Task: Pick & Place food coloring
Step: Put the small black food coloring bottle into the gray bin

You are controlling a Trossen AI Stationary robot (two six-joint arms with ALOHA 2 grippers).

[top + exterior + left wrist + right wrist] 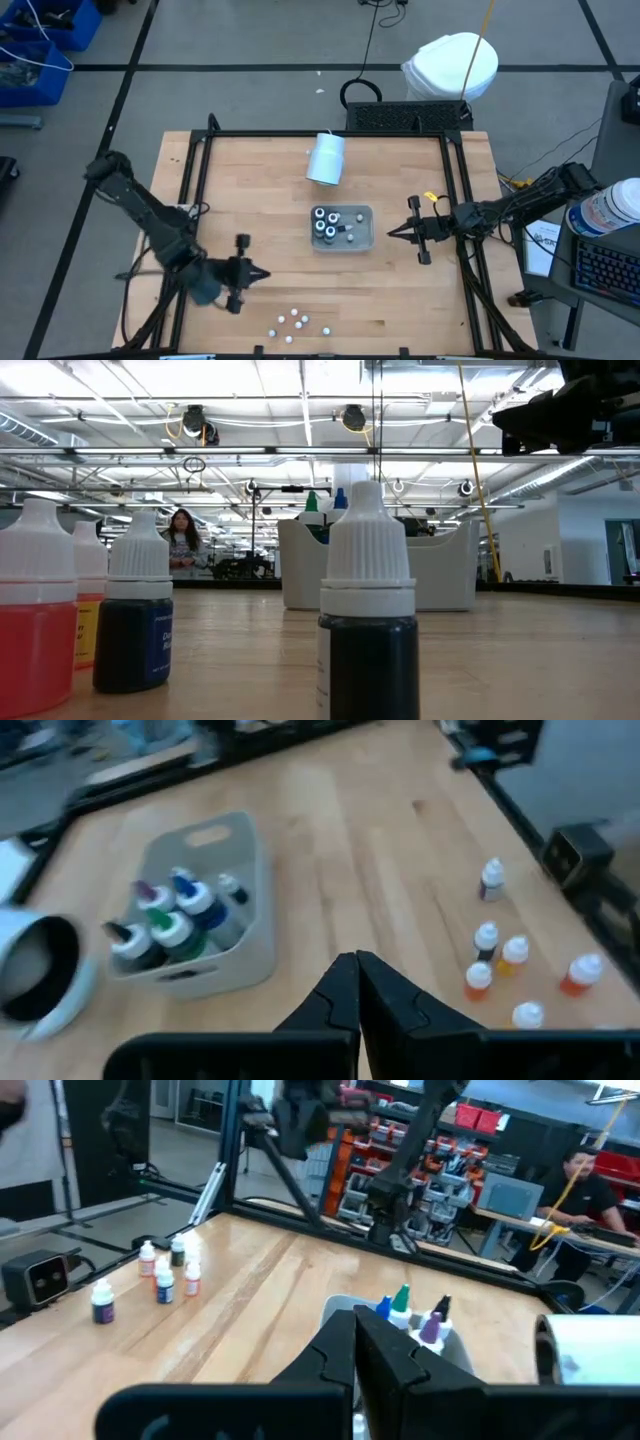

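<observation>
The food coloring sits in two groups on the wooden surface [260,200]. Several small bottles [331,224] stand inside the pale grey-blue tray [366,238] near the middle of the surface, their caps showing green, blue and purple from the left wrist view. The rest, loose bottles [296,321], stand in a cluster close to the near edge, well apart from the tray; from the low view these fill the foreground, white-capped with red, yellow and dark liquid. The left pincer [262,273] hovers between the two groups, nearer the loose cluster, its fingers pressed together and holding nothing. The right pincer [392,235] hangs just beside the tray on its right side, fingers likewise closed together and empty. A pale blue-white cylinder [326,158] lies on its side beyond the tray, toward the far edge of the surface. In the low view a person [184,543] shows in the room behind the surface.
</observation>
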